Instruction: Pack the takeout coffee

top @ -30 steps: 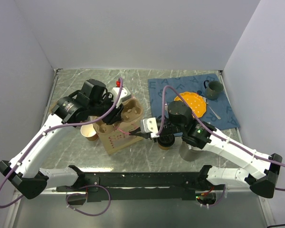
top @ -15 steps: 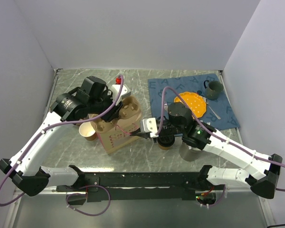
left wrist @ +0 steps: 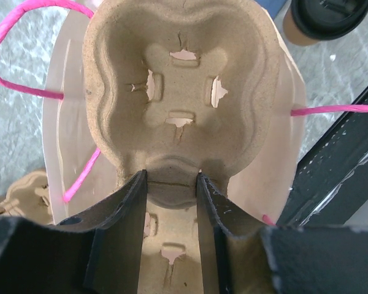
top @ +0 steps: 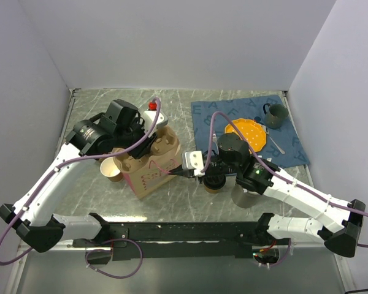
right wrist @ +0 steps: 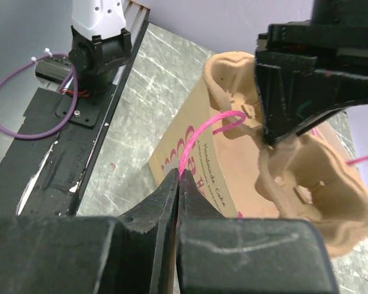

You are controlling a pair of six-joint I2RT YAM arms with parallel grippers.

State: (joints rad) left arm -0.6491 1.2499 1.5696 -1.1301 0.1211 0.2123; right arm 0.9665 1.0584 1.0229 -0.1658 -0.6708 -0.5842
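A moulded cardboard cup carrier (left wrist: 178,73) hangs over the mouth of the brown paper bag (top: 148,179), with my left gripper (left wrist: 172,177) shut on its middle ridge. In the top view that gripper (top: 144,139) sits above the bag's far side. My right gripper (right wrist: 178,174) is shut on the bag's pink string handle (right wrist: 203,136), pulling it to the right. The takeout coffee (top: 213,182), a brown cup with a black lid, stands just right of the bag, partly under my right wrist. Its lid (left wrist: 327,15) also shows in the left wrist view.
An open brown cup (top: 112,168) with a cream inside lies left of the bag. A blue cloth (top: 205,113) at back right carries an orange plate (top: 248,133), a spoon (top: 276,144) and a dark mug (top: 275,115). A grey cylinder (top: 242,196) stands near my right arm.
My left gripper has carried the cup carrier slightly left, over the bag's mouth, and the bag has shifted with it. The right gripper stays shut on the handle.
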